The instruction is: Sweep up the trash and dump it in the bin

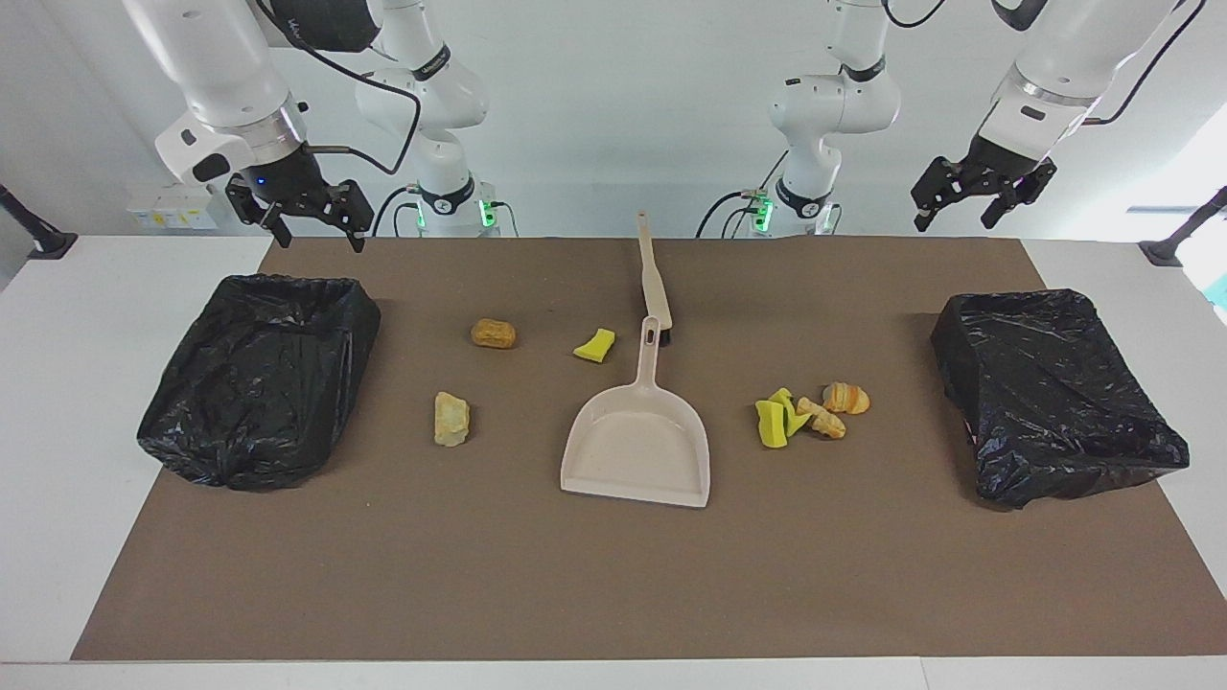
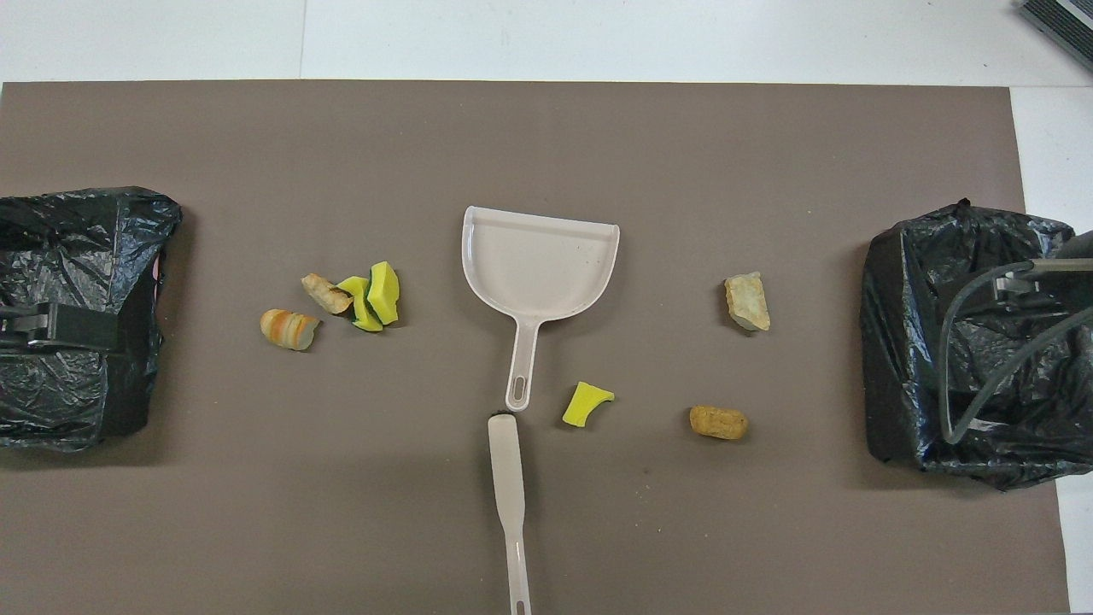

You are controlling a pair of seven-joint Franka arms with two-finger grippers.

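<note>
1. Upper left of the facing view: right gripper (image 1: 312,222), raised over the edge of the brown mat (image 1: 613,575) nearest the robots, just above the bin at that end. Fingers spread, nothing held.
2. Left side: black-bagged bin (image 1: 259,379), mouth open upward.
3. Left of centre: tan lump (image 1: 451,419) and a browner lump (image 1: 493,333), well apart from each other, both lying loose on the mat.
4. Centre: yellow-green scrap (image 1: 595,345) just beside the dustpan's handle. Beige dustpan (image 1: 637,441) lies flat, pan mouth toward the bottom of the frame. Beige brush (image 1: 655,280) lies end to end with the dustpan handle; whether they touch is hard to say from here.
5. Right of centre: cluster of trash, yellow-green sponge scraps (image 1: 776,420) touching a tan piece (image 1: 822,419), with an orange-striped lump (image 1: 845,398) just beside it.
6. Right side: second black-bagged bin (image 1: 1050,393), standing upright.
7. Upper right: left gripper (image 1: 983,196), raised above the second bin's end of the mat, fingers parted, empty.
</note>
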